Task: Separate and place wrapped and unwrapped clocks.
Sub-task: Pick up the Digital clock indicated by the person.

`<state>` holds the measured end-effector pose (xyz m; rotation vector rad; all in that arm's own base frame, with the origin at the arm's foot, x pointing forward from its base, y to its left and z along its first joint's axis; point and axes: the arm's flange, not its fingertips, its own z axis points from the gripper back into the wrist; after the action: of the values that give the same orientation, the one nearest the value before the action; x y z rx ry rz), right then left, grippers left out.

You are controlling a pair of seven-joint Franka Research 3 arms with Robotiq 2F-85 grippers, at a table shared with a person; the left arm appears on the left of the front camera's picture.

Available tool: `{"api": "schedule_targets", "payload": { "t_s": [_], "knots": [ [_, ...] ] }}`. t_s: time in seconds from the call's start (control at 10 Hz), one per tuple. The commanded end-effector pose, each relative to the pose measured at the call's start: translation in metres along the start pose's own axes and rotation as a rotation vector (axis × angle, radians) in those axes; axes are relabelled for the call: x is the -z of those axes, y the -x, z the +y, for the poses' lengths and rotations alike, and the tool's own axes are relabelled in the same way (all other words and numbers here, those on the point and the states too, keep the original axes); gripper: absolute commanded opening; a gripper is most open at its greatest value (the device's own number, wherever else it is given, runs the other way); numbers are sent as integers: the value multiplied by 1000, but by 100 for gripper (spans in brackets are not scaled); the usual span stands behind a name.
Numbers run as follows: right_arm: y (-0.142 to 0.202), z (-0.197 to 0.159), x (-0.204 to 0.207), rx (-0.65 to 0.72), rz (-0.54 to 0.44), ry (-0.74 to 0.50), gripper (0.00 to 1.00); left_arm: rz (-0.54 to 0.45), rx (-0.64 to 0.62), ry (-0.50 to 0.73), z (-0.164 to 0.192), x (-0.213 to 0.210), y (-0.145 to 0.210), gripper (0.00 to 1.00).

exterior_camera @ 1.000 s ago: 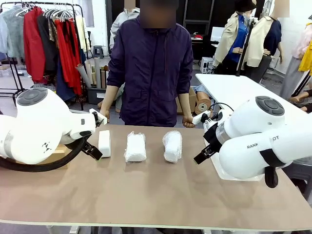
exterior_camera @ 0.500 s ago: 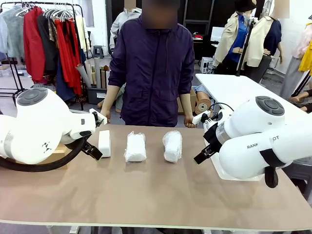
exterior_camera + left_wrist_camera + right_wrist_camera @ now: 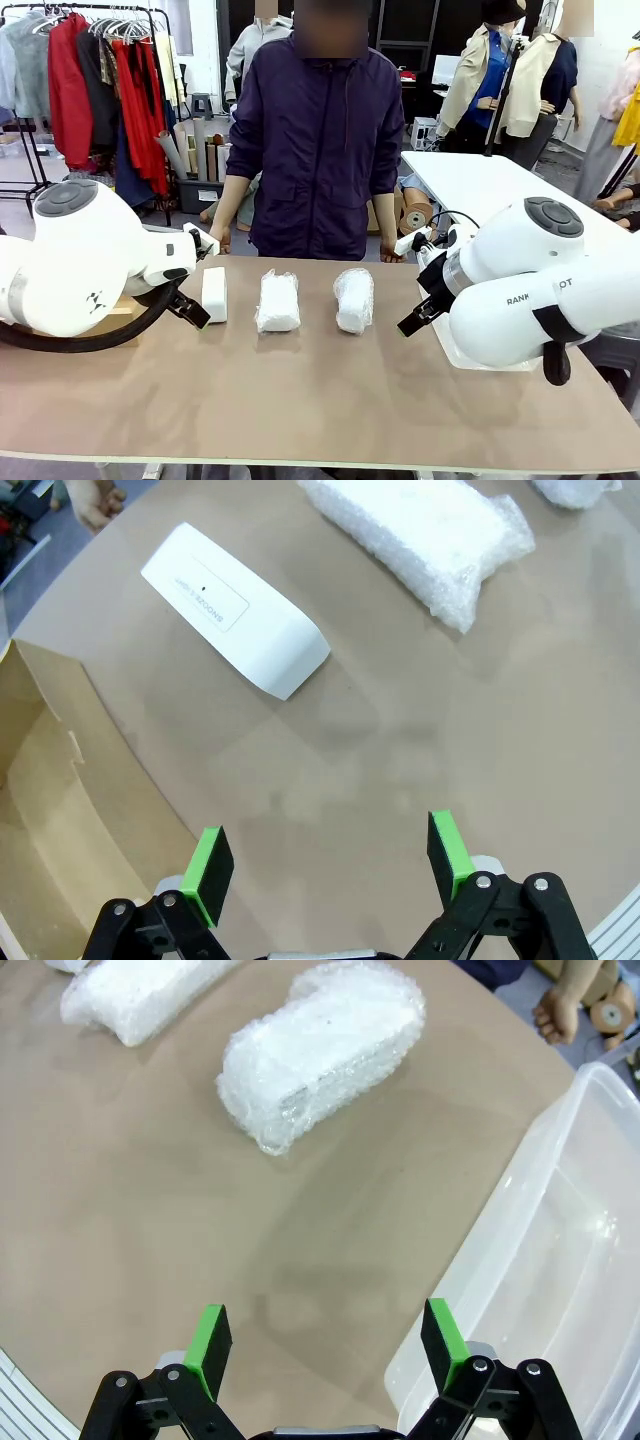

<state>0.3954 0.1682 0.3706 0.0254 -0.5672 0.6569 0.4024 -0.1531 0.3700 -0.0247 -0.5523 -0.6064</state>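
Observation:
Three clocks lie in a row on the brown table, near its far edge. At the left is the bare white clock, a smooth rounded block. A clock in crinkly bubble wrap sits in the middle, and another wrapped clock is to its right. My left gripper hovers open over bare table, short of the unwrapped clock, with nothing between its green pads. Beside the right wrapped clock, my right gripper hangs open and empty as well.
A person in a dark jacket stands at the far edge, hands resting by the table. An open cardboard box sits at the table's left side. A clear plastic bin stands at the right.

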Motion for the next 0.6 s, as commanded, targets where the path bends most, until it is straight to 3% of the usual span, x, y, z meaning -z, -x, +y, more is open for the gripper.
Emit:
{"api": "schedule_targets", "payload": {
  "t_s": [0.0,0.5],
  "knots": [
    [0,0,0,0,0,0,100,0,0,0,0,0,0,100],
    [-6,3,-8,-27,9,-225,100,50,151,188,8,-28,-2,100]
  ]
}}
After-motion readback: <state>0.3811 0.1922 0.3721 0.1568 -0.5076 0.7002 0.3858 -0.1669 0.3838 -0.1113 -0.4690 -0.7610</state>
